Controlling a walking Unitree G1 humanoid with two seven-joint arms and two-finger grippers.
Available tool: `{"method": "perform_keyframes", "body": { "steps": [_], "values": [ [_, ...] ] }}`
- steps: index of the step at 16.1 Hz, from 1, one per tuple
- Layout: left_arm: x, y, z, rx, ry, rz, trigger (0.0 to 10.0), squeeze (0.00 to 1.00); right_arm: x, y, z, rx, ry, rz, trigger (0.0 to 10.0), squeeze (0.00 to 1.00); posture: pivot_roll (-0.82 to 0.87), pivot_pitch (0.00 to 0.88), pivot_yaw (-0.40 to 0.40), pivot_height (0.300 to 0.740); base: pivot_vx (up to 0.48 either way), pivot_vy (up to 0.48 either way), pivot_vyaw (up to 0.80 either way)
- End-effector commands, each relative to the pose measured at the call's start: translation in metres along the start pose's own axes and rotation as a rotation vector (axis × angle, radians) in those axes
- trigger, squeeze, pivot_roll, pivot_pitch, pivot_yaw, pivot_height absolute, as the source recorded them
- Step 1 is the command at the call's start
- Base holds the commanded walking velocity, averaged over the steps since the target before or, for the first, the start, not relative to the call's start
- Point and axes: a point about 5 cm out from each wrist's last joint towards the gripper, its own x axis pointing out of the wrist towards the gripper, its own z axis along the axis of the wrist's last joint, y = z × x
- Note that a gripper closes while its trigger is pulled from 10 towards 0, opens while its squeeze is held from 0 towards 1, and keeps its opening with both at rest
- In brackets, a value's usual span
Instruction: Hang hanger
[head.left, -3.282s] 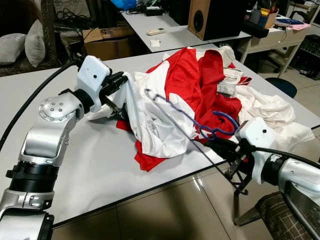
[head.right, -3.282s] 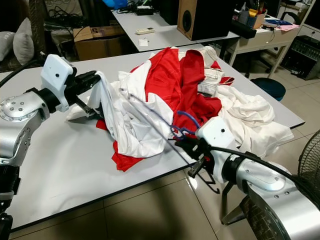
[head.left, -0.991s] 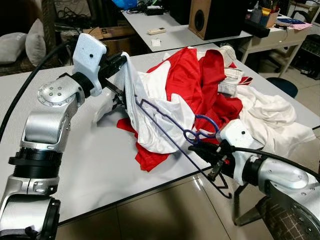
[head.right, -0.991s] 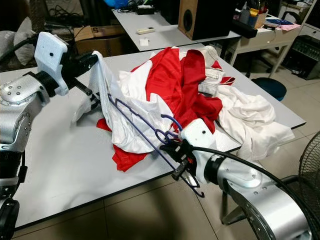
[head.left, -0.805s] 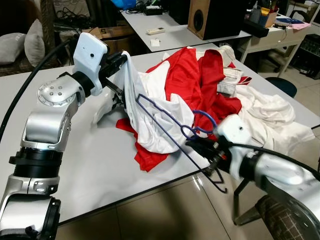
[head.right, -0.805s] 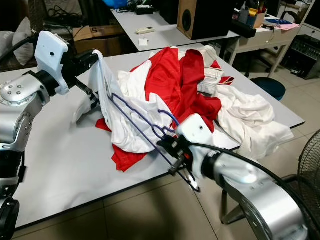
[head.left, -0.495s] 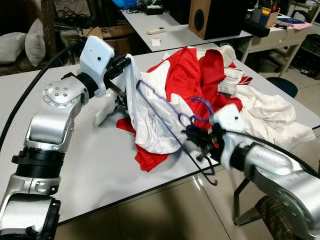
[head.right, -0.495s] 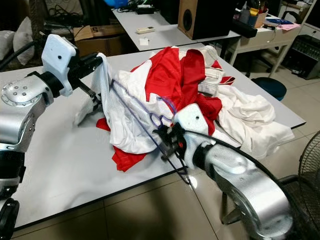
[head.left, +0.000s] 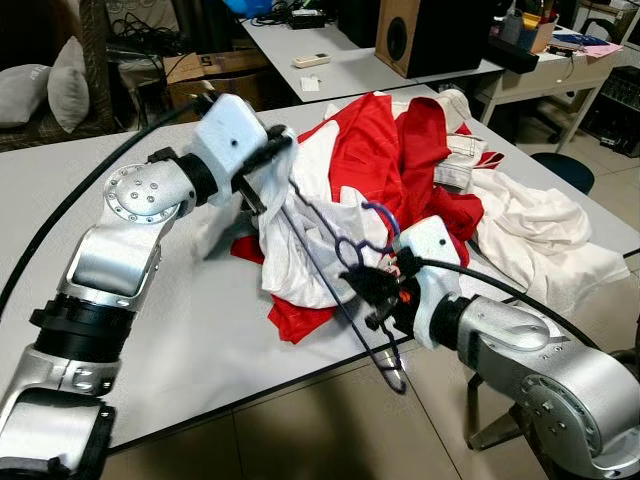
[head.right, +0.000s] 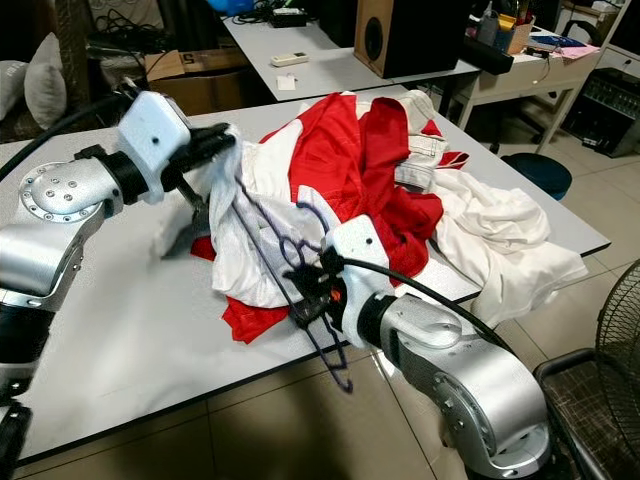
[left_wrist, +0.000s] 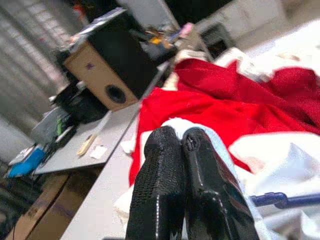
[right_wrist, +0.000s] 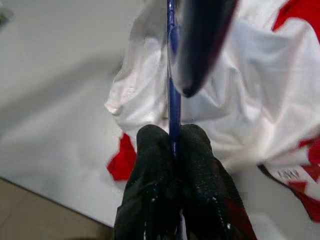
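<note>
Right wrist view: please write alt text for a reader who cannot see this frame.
The right end effector has its two black fingers shut on the thin blue wire hanger, which runs straight ahead over a crumpled white and red garment. The garment lies on a pale grey table, near its edge, with tan floor beyond that edge.

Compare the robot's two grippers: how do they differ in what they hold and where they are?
The left gripper pinches white shirt cloth, raised above the table; the right gripper clamps the blue hanger wire, low near the table's front edge. Both are shut.
</note>
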Motion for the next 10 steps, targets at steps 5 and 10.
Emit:
{"method": "perform_keyframes", "body": {
  "steps": [5, 10],
  "values": [
    [-0.015, 0.014, 0.024, 0.127, 0.01, -0.229, 0.0, 0.0, 0.004, -0.015, 0.011, -0.051, -0.013, -0.042, 10.0, 0.0, -0.04, 0.0, 0.004, 0.74, 0.0, 0.0, 0.0],
    [-0.006, -0.003, 0.043, 0.095, -0.11, -0.373, 0.0, 0.0, 0.011, -0.002, 0.017, -0.096, -0.039, 0.073, 10.0, 0.0, -0.05, 0.0, 0.018, 0.74, 0.0, 0.0, 0.0]
  ]
}}
